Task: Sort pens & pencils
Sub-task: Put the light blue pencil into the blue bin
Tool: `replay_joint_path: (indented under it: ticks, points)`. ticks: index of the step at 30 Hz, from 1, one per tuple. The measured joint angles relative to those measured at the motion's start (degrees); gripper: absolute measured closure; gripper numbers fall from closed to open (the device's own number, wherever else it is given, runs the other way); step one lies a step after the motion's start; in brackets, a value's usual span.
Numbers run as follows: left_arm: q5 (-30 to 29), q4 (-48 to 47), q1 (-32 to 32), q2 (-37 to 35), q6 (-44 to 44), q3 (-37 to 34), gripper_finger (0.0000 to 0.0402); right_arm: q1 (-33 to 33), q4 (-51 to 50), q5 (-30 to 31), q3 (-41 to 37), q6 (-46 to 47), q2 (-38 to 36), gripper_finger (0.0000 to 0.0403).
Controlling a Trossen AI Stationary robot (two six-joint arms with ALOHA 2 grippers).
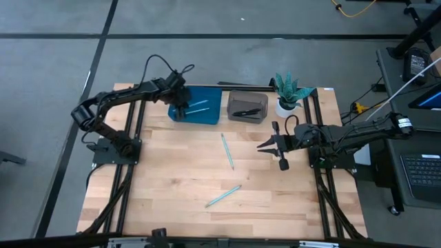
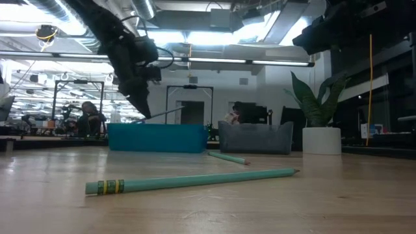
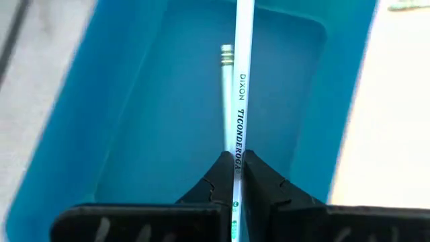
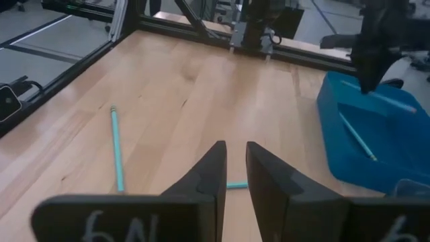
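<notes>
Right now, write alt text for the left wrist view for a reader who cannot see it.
The left pincer is shut on a light-blue pencil printed "Dixon Ticonderoga", holding it over a blue tray. A second pencil already lies inside the tray, and pale wooden table shows beside it.

Pale matt wooden plank table [image 1: 172,172]; smooth glossy blue plastic tray [image 1: 210,114]; glossy painted teal wooden pencils [image 2: 195,180]; matt grey bin [image 1: 248,115].

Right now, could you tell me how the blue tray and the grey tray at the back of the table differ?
The blue tray holds a light-blue pencil; the grey tray holds black pens. The left gripper, shut on a second pencil, hovers over the blue tray; nothing hovers over the grey tray. Both sit side by side.
</notes>
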Motion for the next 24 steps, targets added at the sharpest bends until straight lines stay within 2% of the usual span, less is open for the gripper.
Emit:
replay_joint_path:
  ticks: [12,18,24]
  points:
    - [-4.76,-8.48,-2.73,14.59,1.54,11.20,0.0392,0.00,1.20,0.00,0.00,-0.02,0.00,0.0343]
    - [-4.99,-9.38,-2.63,16.34,1.81,12.60,0.0389,0.00,0.18,0.00,0.00,0.08,0.00,0.0343]
    - [-5.41,-10.72,-2.39,16.29,1.24,12.77,0.0364,0.00,-0.81,-0.02,0.00,1.45,0.00,0.0343]
